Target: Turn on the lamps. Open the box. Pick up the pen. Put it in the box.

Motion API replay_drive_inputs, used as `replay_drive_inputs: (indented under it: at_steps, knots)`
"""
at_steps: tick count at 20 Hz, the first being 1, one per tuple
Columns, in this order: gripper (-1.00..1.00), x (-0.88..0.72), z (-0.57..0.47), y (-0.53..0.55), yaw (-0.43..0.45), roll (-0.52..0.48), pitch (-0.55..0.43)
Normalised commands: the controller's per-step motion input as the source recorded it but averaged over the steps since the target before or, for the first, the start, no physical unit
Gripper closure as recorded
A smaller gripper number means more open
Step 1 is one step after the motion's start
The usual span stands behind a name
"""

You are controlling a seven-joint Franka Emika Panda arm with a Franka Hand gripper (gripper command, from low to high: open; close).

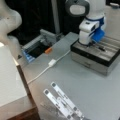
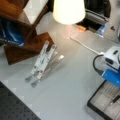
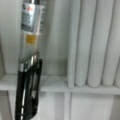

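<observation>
With one lamp (image 2: 68,11) lit and the box (image 1: 96,58) open, the gripper (image 1: 93,42) hangs low over its grey compartments – fingers' state unreadable – where the pen (image 3: 27,75) lies.

**Matt grey, gloss black, warm wood**

The table (image 1: 82,85) looks smooth and matt grey. The box (image 1: 96,53) has dull silver-grey sides like metal and a pale, matt ribbed lining. The pen (image 3: 27,75) looks glossy black with a shiny silvery barrel bearing a paper-like label. The shelf (image 2: 22,37) at the left is polished brown wood. The gripper (image 1: 93,40) is in smooth white and blue plastic.
</observation>
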Motion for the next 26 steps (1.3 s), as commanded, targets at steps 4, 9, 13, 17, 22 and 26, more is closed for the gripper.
replay_drive_inputs:
  at_steps: [4,9,13,17,22,26]
  knots:
    - [-1.0,0.11,0.21,-0.39,0.155,-0.011,0.06]
    - [-1.0,0.11,0.22,-0.61,0.089,0.026,0.048]
    - [-1.0,-0.01,0.17,-0.54,0.043,0.051,0.069]
    - [-1.0,-0.07,0.14,-0.43,-0.026,0.07,0.031]
    - [-1.0,-0.08,0.09,-0.38,-0.105,0.128,0.102]
    - [-1.0,-0.07,0.02,-0.28,-0.029,0.147,0.026]
